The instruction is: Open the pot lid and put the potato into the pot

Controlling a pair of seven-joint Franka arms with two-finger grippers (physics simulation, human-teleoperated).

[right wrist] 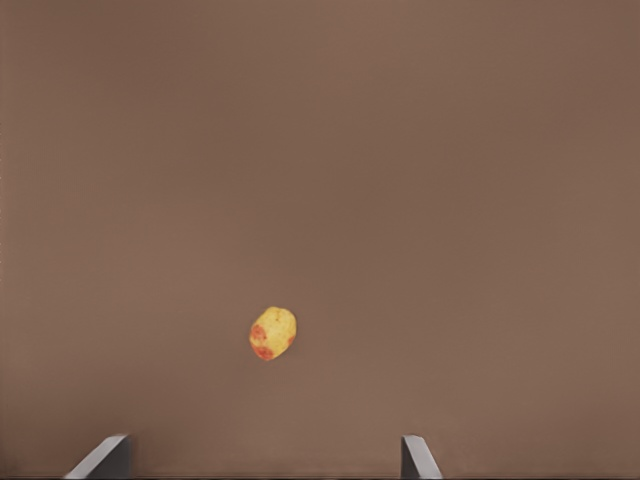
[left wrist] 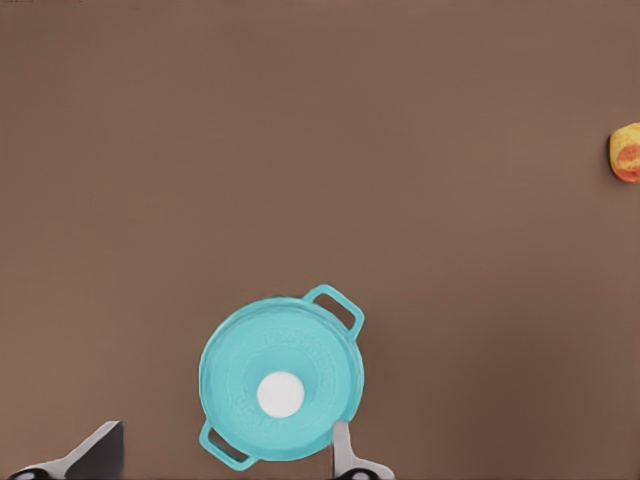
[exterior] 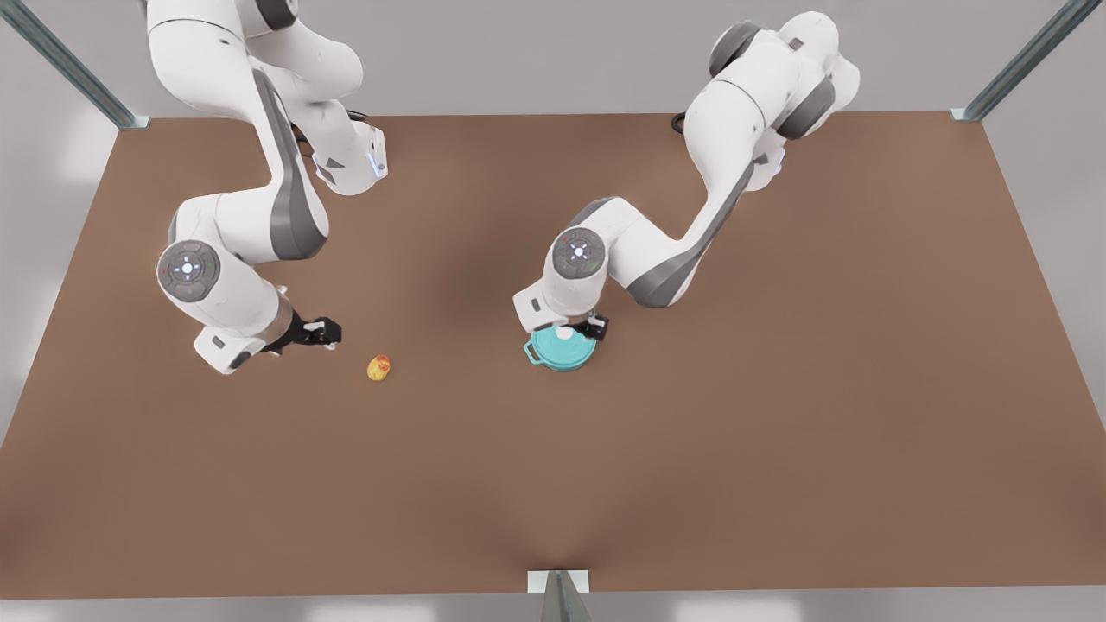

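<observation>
My count: one pot (exterior: 562, 352), one pot lid (left wrist: 281, 380) on it, one potato (exterior: 378, 367), my two grippers (exterior: 321, 332).

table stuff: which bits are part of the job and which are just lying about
Part of the job:
pot lid, on the pot
potato
left pincer, open over the lid
right pincer, open near the potato

Lying about:
nothing but the brown table

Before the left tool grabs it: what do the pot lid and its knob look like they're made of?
The pot lid looks like matte teal enamelled metal or plastic: even colour, no glare, faint concentric rings. Its knob is plain smooth white, possibly plastic or ceramic; a render can't settle it.
</observation>
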